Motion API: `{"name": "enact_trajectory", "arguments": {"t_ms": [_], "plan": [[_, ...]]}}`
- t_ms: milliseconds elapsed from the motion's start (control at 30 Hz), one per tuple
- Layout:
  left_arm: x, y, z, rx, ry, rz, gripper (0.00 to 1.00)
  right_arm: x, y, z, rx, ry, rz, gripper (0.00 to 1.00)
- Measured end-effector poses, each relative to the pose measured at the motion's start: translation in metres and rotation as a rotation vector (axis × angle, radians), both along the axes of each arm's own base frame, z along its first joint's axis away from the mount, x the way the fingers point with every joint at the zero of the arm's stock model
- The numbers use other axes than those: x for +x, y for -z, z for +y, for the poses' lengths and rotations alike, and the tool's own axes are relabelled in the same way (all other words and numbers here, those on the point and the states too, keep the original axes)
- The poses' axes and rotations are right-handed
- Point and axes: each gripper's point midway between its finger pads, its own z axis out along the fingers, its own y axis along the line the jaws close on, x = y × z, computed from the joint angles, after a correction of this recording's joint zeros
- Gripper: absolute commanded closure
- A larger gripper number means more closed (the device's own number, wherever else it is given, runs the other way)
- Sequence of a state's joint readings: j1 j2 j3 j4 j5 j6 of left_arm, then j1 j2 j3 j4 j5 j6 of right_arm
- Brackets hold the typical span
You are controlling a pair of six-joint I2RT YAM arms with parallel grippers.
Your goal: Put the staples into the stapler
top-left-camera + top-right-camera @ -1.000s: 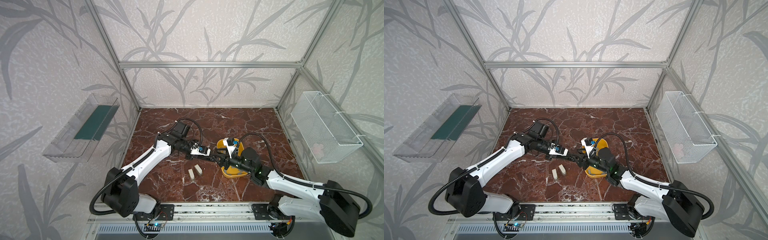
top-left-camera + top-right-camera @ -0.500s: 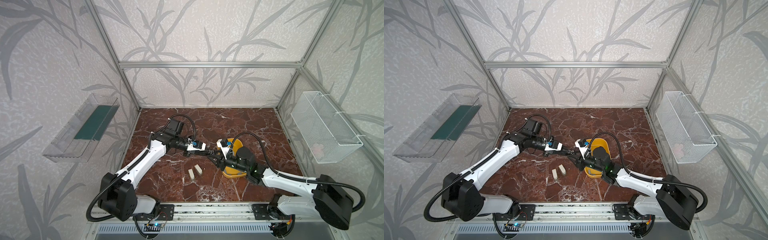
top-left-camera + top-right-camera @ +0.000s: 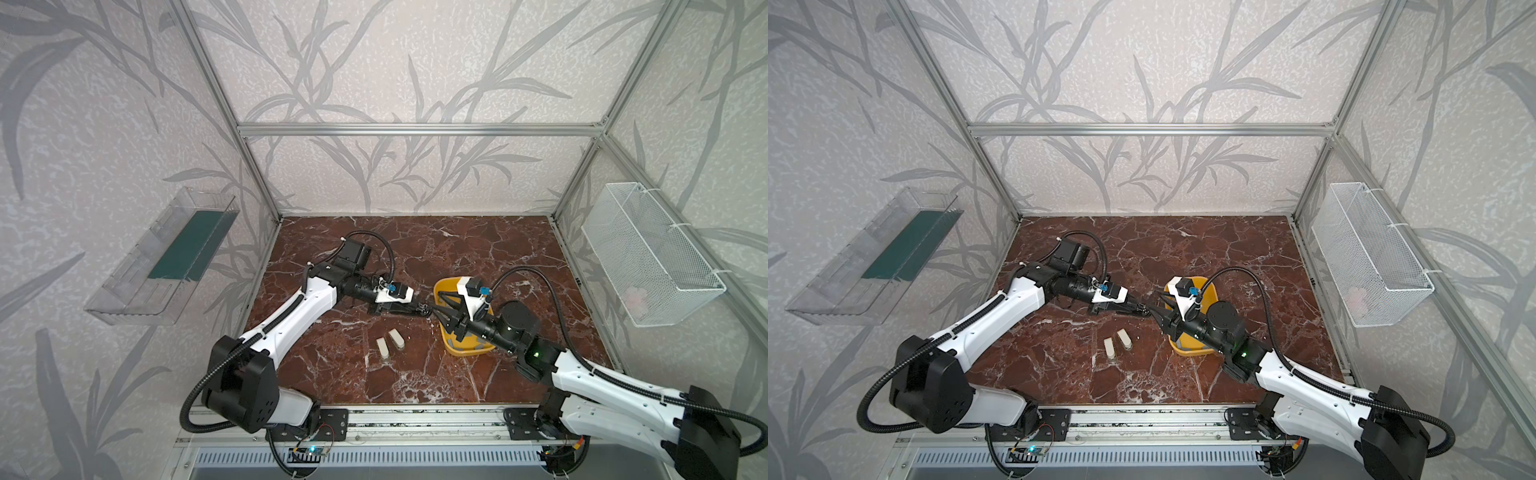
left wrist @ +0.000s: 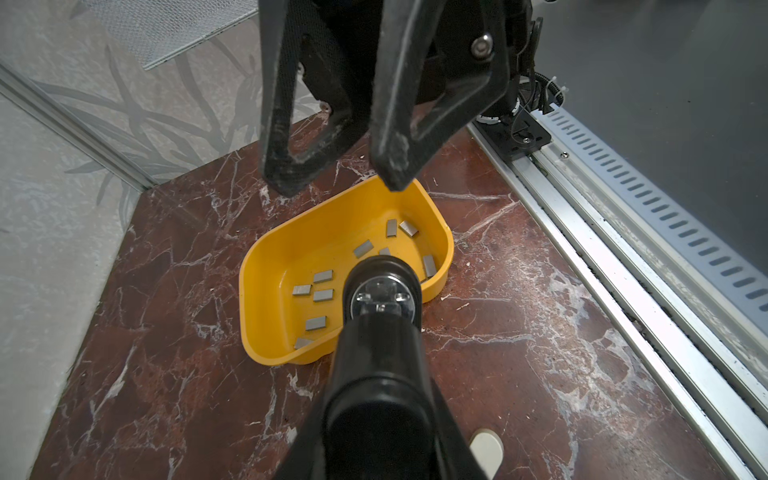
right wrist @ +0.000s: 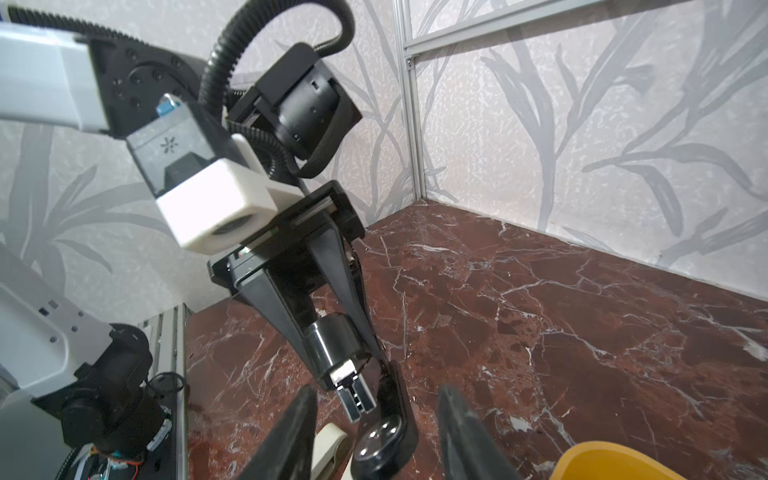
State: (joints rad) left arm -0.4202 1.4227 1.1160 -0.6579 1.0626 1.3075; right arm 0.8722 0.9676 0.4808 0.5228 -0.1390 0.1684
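**L hand clamps black stapler, R hand open at its nose**

L hand [image 5: 340, 357] is closed tight on a black stapler w/ a round barrel-like body [image 4: 380, 328]. It holds the stapler out above the red-brown marble surface [image 3: 457, 249], just beside the yellow plastic tray [image 4: 266, 316].

In the right wrist view a short silver channel [image 5: 353, 397] pokes out of the stapler's front end. A black hinged flap [image 5: 386, 432] hangs below it, prob. the opened cover, but the angle is too oblique to be sure.

R hand [image 4: 340, 178] faces the stapler from the opposite side, fingers spread apart w/ nothing pinched btwn them. In the right wrist view its tips sit either side of the stapler's nose; can't tell if they touch it. In both top views the two hands meet tip to tip at the tray's left rim, and the R arm reaches in over the tray, covering part of it.

Small flat grey metal staple strips [image 4: 323, 295] lie loose on the tray floor. Approx ten show in the left wrist view, scattered at odd angles, a few partly hidden behind the stapler.

Two cream mini staplers [image 3: 382, 348] lie side by side on the surface, in front of the hands and apart from the tray.

On the walls: a clear plastic shelf [image 3: 166, 257] at left and a white wire basket [image 3: 648, 253] at right.
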Motion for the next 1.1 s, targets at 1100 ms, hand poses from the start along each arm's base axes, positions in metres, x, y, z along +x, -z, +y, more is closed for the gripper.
{"name": "enact_trajectory", "arguments": {"t_ms": [1100], "plan": [[-0.005,-0.052,0.026,-0.115,-0.058,-0.004,1.0,0.002,0.006,0.043,-0.083,-0.098,-0.047,0.68]]}}
